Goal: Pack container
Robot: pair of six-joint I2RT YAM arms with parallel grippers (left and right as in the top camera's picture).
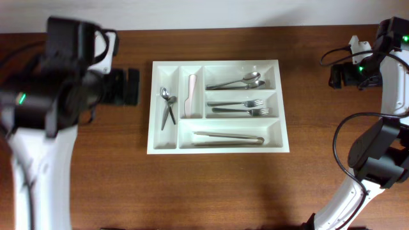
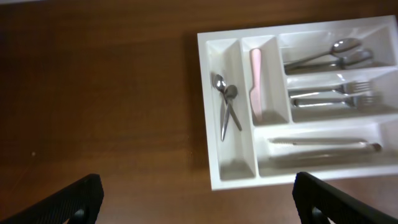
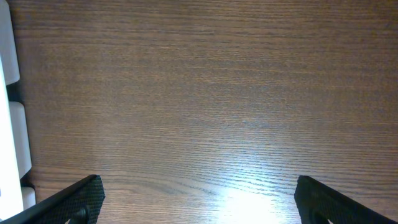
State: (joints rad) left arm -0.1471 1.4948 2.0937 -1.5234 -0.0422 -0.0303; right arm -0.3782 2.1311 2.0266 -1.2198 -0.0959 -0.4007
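Nearest the robot, the wooden table (image 1: 217,191) is bare boards, with no loose utensil showing in any view. Beyond that strip, the container (image 1: 166,137) lies flat at the middle of the table, between the two arms and touching neither. Its nearest crosswise compartment holds a pair of metal knives (image 1: 228,138) lying lengthwise. The one behind holds two forks (image 1: 246,107), and the farthest holds two large spoons (image 1: 236,82). On the tray's left side, two small spoons (image 1: 167,105) cross in the outer narrow slot, and a pale-handled knife (image 1: 191,96) fills the slot next to it. The left gripper (image 1: 134,87) hangs just beside the tray's left edge, its jaws spread wide and holding nothing. The right gripper (image 1: 335,76) is well apart at the far right, also spread wide and empty over bare wood. With every compartment holding something and nothing waiting outside, the packing looks complete, or very nearly so. At most, the arms may need to pull clear.
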